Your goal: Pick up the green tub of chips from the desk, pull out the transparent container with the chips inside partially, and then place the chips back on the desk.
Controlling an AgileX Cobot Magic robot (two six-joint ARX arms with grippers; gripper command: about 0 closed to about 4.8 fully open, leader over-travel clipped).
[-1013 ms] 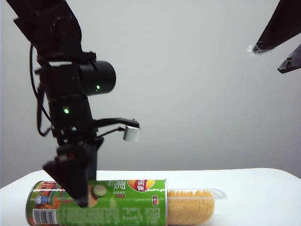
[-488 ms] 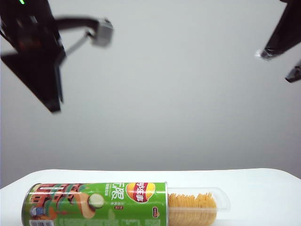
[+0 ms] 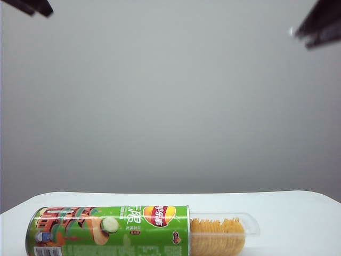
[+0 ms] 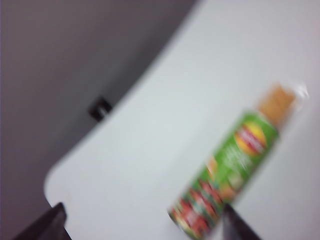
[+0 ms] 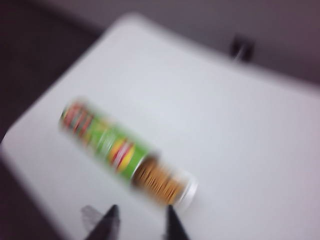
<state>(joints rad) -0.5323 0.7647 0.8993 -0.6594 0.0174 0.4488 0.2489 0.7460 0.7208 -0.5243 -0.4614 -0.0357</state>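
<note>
Lifting clear: left gripper (image 4: 142, 225), jaws spread and empty, has left the green tub of chips (image 3: 109, 230) lying on the desk (image 3: 298, 213). Transparent container (image 3: 224, 233) sticks partway out; right gripper (image 5: 140, 222) empty, jaws narrowed. Task looks done.

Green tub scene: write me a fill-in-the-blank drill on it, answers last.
1. The green tub of chips lies on its ____ on the desk.
2. The transparent container sticks out of the tub's ____ end in the exterior view.
3. The left gripper and right gripper both hang ____ the tub, holding nothing.

Answers: side; right; above
</note>
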